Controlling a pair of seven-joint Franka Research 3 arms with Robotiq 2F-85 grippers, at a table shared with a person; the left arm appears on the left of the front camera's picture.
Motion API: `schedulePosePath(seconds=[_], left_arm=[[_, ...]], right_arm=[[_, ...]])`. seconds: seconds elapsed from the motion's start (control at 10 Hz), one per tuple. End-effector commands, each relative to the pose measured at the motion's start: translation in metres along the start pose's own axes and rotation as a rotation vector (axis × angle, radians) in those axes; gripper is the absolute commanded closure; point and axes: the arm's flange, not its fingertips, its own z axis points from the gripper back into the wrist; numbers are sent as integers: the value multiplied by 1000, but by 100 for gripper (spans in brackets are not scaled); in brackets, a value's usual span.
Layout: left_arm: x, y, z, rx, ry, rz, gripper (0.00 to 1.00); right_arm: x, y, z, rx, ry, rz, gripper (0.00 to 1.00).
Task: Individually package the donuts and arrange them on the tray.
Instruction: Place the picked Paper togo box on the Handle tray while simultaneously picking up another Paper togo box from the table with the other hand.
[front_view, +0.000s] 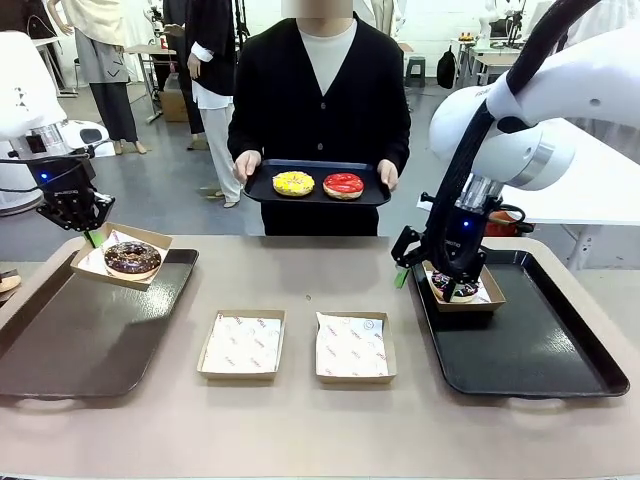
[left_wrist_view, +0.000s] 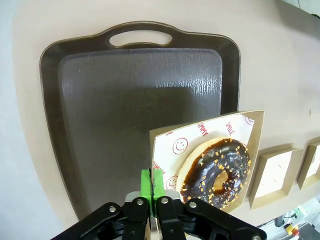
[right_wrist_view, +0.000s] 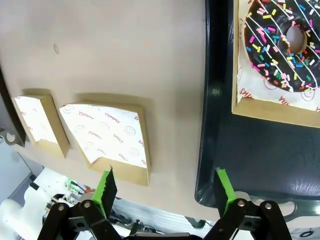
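Observation:
My left gripper is shut on the edge of a cardboard box and holds it tilted over the left brown tray. A chocolate-glazed donut lies in that box. My right gripper hangs open beside a second box on the right black tray; this box holds a dark donut with coloured sprinkles. A yellow donut and a red donut sit on a small black tray held by the person.
Two empty paper-lined boxes stand side by side at the table's middle front, also in the right wrist view as boxes. The person's hands grip the small tray at its two ends.

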Motion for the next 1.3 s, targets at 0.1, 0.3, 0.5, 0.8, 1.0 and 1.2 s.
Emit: schedulePosePath(seconds=[0.1,0.3,0.5,0.8,1.0,1.2], left_arm=[[-1,0,4,2,-5,5,99],[-1,0,4,2,-5,5,99],[0,0,0,0,0,0,99],[6,-1,-3,24,-5,5,99],[9,-5,-5,17,-15,-8,99],[17,-9,-16,-2,2,-24,99]], right_arm=[[-1,-1,2,-2,3,0,0],[-1,-1,2,-2,3,0,0],[-5,9,-5,-39,-32,-23,0],[-18,37,-25,-101,-114,-60,0],[-24,56,-46,-152,-140,-59,0],[-28,67,-66,-201,-180,-67,0]])
